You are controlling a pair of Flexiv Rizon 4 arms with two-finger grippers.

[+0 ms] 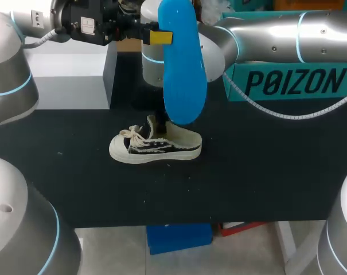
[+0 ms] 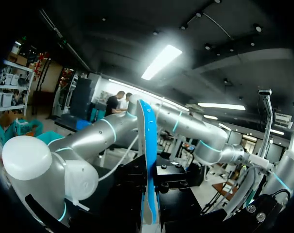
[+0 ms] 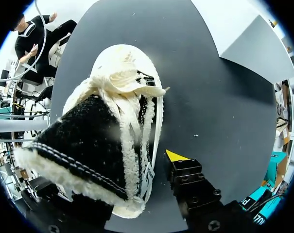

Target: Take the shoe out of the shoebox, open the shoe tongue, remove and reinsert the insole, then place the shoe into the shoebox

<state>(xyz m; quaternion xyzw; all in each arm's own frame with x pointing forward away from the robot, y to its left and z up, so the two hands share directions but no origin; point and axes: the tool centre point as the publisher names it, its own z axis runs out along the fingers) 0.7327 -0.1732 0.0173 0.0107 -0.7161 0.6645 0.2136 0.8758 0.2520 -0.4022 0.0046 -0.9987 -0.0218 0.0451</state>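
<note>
Insole [image 1: 183, 63] clenched high in left gripper [image 1: 162, 38]; right gripper [image 1: 159, 125] closing on shoe [image 1: 156, 148] on desk [image 1: 265, 172]. Best lowered toe-first, aligned lengthwise.

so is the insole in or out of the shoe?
Out: the left end effector holds the blue insole up above the shoe on the table.

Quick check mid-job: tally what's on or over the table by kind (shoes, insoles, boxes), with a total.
Shoes: 1, the black and cream shoe on the table.
Insoles: 1, the blue insole, held up in the left gripper.
Boxes: 2, a white box and a teal box at the back.
Total: 4.
</note>
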